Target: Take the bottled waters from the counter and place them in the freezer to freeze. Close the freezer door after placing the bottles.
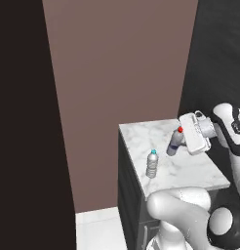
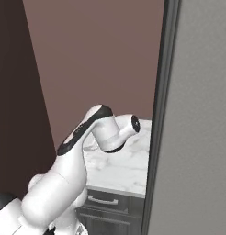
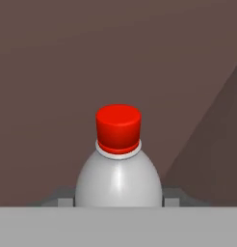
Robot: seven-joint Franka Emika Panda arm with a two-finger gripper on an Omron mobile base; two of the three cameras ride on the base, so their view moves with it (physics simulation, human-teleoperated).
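I hold the red-capped bottle tilted above the counter, so it can travel to the freezer. My fingers seem closed on its body, one each side. The light-blue-capped bottle waits upright near the counter's front edge.

Flat, even rendered lighting, moderately dim; no glare. Soft vertical highlight on red-capped bottle directly ahead of fingertips. Faint shadows on counter beneath tool. Edges pixelated, undistorted.
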